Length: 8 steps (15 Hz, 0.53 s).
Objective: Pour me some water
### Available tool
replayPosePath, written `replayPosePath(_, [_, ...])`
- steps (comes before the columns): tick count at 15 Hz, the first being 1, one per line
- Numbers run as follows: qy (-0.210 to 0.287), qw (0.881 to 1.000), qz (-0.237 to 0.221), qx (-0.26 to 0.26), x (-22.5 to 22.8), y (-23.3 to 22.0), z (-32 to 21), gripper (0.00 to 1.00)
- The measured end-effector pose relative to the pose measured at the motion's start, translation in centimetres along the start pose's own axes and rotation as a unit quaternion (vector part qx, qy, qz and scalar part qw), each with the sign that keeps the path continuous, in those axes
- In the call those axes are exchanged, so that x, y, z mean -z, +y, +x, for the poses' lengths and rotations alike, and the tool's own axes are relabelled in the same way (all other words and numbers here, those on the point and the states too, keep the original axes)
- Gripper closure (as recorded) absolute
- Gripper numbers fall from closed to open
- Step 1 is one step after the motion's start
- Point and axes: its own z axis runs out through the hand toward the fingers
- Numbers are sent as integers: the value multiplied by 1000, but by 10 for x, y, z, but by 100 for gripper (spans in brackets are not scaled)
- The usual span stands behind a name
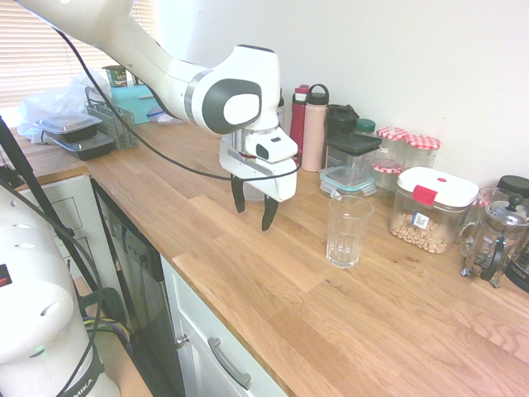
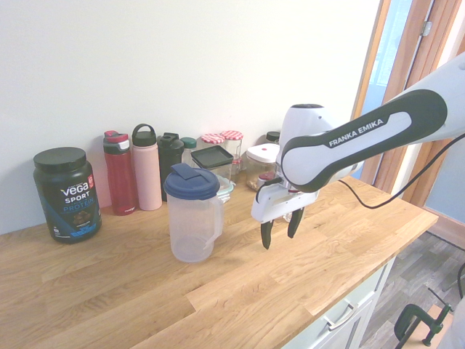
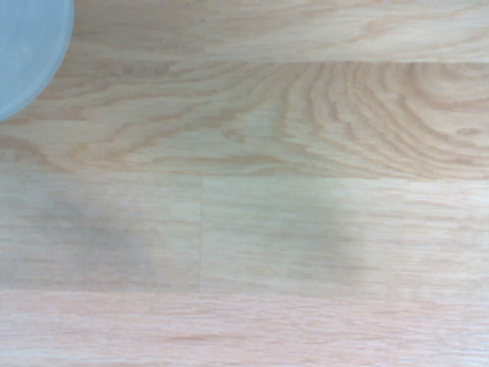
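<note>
Hovering: one gripper, jaws apart | one pitcher | one empty glass

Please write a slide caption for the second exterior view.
Open jaws above the wooden counter, beside a blue-lidded pitcher standing upright.

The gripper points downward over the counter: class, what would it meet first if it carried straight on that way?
Most likely the bare wooden counter; the pitcher seems beside its path, though depth is hard to judge.

1 clear pitcher, blue lid on, upright | 1 glass, upright
</note>
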Motion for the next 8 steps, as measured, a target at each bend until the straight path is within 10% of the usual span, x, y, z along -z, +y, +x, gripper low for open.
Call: replayPosePath(8, [53,994,55,76,108,-26,-76,0])
